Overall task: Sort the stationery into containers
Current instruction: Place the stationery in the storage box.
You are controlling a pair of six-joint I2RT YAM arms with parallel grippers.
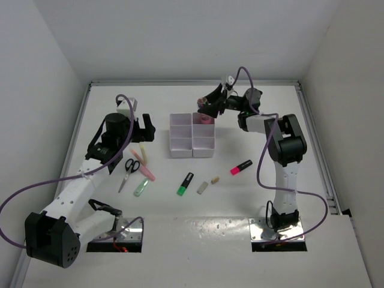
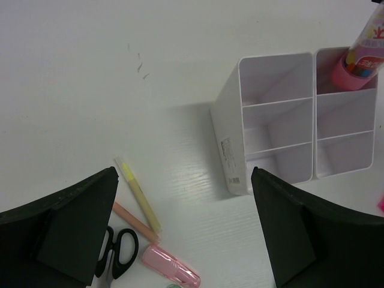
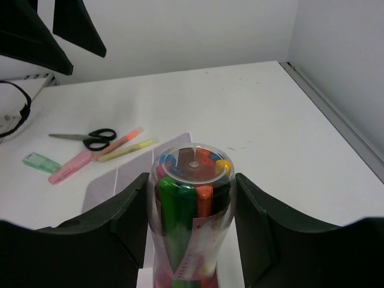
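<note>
Right gripper (image 3: 191, 201) is clamped on a clear tube of coloured pens (image 3: 191, 174), near-upright, cap up, base down in the organiser's (image 2: 231, 132) far-right compartment. Left gripper (image 2: 183, 174) is wide open, holding nothing.

A white desk (image 1: 168, 96) lies under the left pincer (image 1: 144, 129) and the right pincer (image 1: 207, 111). White walls close it in: a back wall (image 1: 192, 36) beyond both pincers, a left wall (image 1: 36, 90) out past the left pincer, and a right wall (image 1: 354, 90) out past the right pincer. A pale rail (image 1: 316, 150) runs along the desk's edge between the right pincer and that wall. Ahead of the left pincer, a few small dark scuffs (image 2: 141, 65) mark the desk. Well behind the pincers, at the near edge, sit a shiny left plate (image 1: 131, 231) and a shiny right plate (image 1: 258, 228), well apart.
</note>
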